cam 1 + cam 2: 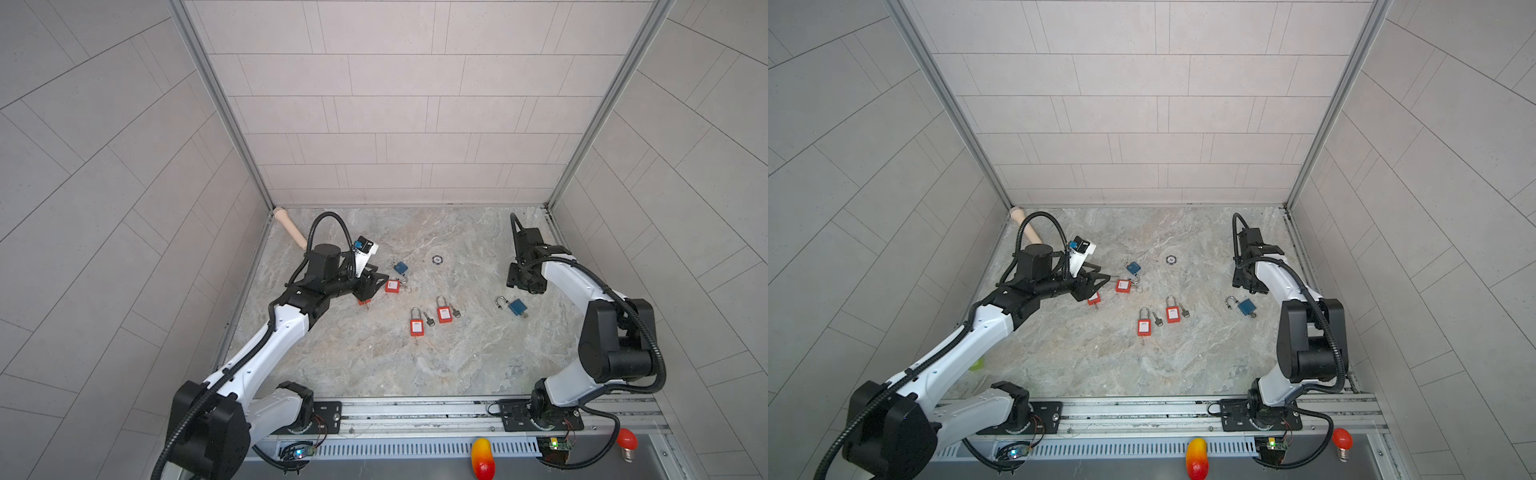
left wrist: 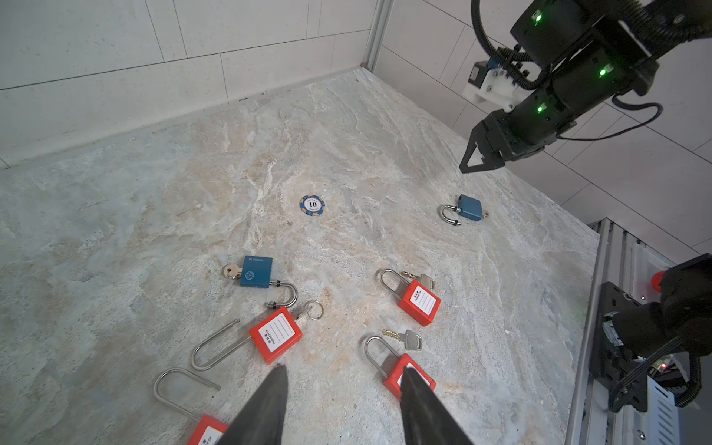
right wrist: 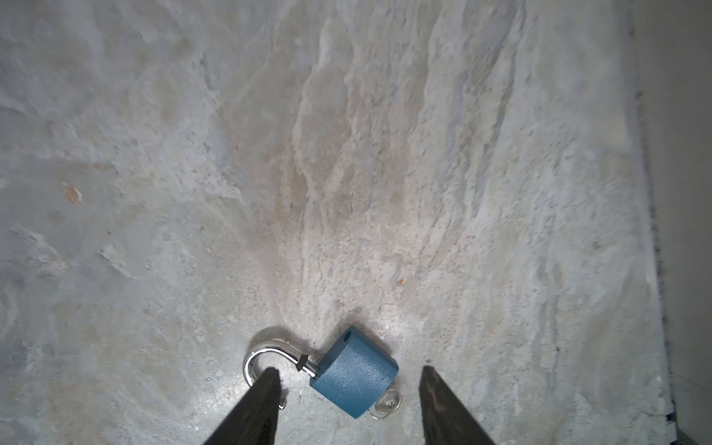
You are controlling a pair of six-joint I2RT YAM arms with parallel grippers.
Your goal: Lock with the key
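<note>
Matt blue padlock [image 3: 354, 375] w/ glossy shackle [image 3: 269, 346] (chrome)

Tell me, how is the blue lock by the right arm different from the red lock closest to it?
The blue padlock is squat, its short shackle swung open; the red padlock is taller, and its long shackle looks closed. The blue padlock has an inserted key in its bottom; the red padlock's loose key lies beside it. Only the red one, not the blue, has a white label. Both lie flat on the table.

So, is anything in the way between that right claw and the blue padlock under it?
Nothing visible. The open right gripper hangs above the blue padlock, with only bare marble tabletop around it in the right wrist view.
</note>
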